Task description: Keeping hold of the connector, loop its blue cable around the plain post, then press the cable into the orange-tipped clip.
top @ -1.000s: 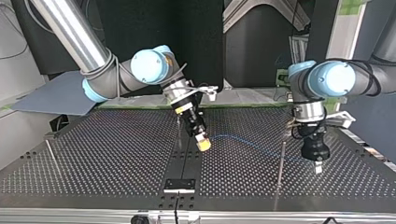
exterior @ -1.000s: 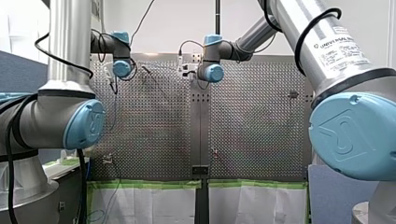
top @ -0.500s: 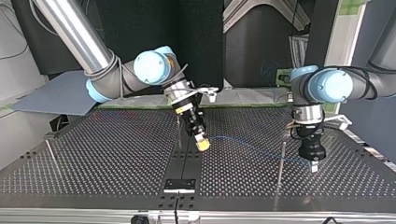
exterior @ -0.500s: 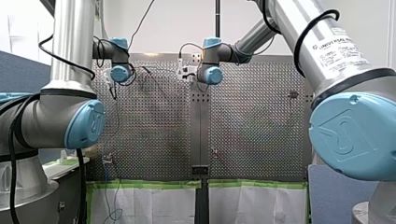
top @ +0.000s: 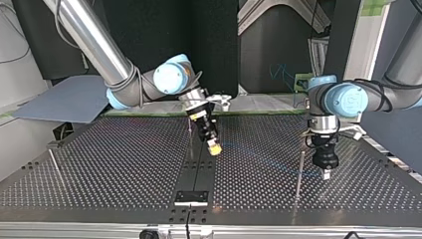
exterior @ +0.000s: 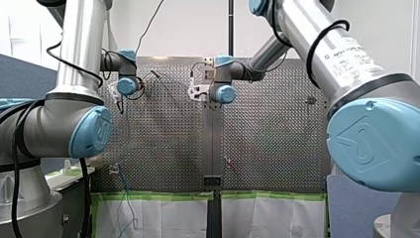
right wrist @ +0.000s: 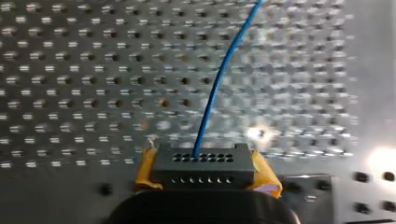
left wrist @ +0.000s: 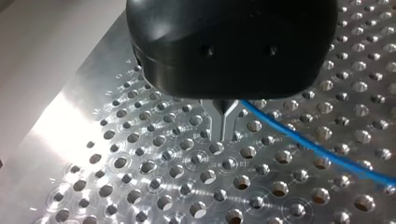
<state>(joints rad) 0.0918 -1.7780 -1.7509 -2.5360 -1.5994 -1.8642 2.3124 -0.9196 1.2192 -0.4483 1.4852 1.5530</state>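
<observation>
Connector [right wrist: 203, 165] stays clamped between my right gripper's [top: 214, 149] yellow pads, now drawn nearer the table's [top: 99, 164] arm-side edge. Blue cable [right wrist: 212, 98] runs from it to my left gripper [left wrist: 224, 123], which is pinched on it and has shifted closer to a thin post [top: 299, 174].

The blue cable [right wrist: 208, 112] is strung from my right gripper [top: 215, 148] to my left gripper [top: 326, 175], blocking that lane. Thin post [top: 299, 174] stands right beside the left one.
</observation>
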